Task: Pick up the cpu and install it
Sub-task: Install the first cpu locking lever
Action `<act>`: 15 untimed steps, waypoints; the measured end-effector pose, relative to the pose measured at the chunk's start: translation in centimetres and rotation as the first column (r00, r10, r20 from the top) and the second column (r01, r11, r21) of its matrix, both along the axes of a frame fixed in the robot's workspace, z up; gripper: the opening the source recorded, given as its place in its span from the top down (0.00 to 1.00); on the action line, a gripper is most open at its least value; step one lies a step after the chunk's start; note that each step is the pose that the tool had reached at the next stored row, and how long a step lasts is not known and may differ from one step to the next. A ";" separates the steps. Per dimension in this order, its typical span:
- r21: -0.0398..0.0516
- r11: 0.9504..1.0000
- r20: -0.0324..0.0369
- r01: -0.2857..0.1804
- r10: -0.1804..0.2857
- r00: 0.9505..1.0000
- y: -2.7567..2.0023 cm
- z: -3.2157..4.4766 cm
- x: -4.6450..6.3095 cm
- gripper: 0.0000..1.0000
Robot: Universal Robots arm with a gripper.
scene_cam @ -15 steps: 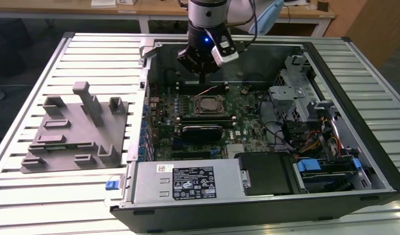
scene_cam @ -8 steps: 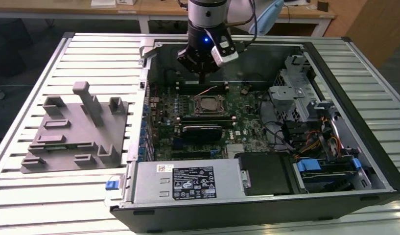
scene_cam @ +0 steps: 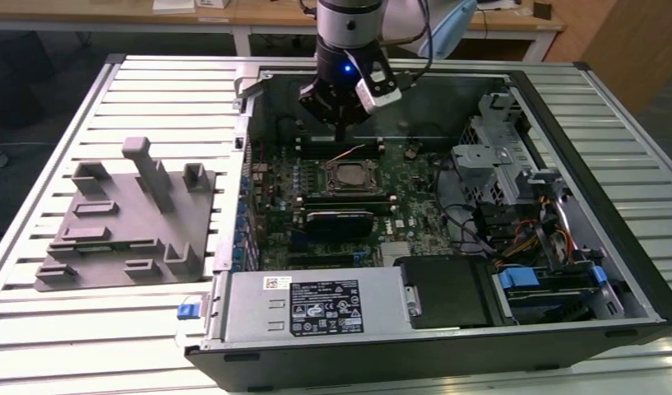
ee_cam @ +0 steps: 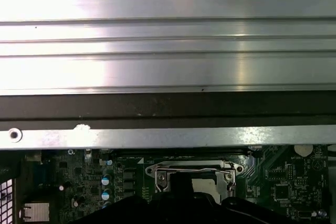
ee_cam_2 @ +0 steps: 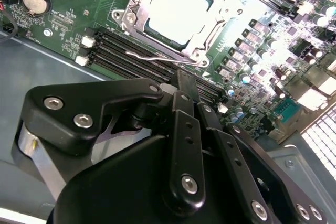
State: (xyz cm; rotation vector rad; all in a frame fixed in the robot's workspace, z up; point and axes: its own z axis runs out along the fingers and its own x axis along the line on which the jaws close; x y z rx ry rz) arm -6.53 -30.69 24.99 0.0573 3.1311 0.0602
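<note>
The cpu (scene_cam: pixel 349 174) lies flat inside the silvery metal socket frame on the green motherboard, its pale silvery top facing up. The second wrist view shows the cpu (ee_cam_2: pixel 176 10) bright within the frame, with the thin metal lever (ee_cam_2: pixel 157 56) running along the frame's near side. In the first wrist view a pale patch of the cpu (ee_cam: pixel 203 184) shows behind the dark gripper body. My gripper (scene_cam: pixel 341 127) hangs above the memory slots just behind the socket, clear of the chip. Its fingers (ee_cam_2: pixel 186 82) look pressed together with nothing between them.
The open computer case (scene_cam: pixel 599 271) lies on a slatted metal table. A grey fixture (scene_cam: pixel 127 218) with upright pegs stands at the exterior view's left. Drive cages and cables (scene_cam: pixel 512 189) crowd the case's right side, and the power supply (scene_cam: pixel 313 304) sits at the front.
</note>
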 end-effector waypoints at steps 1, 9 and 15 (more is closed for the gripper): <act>0.000 1.000 0.000 0.000 0.000 1.000 0.00 -0.05 0.1 0.89; 0.003 1.000 0.000 -0.001 0.001 1.000 0.03 -0.43 0.4 0.89; 0.003 1.000 0.000 -0.021 0.021 1.000 0.21 -0.77 0.6 0.89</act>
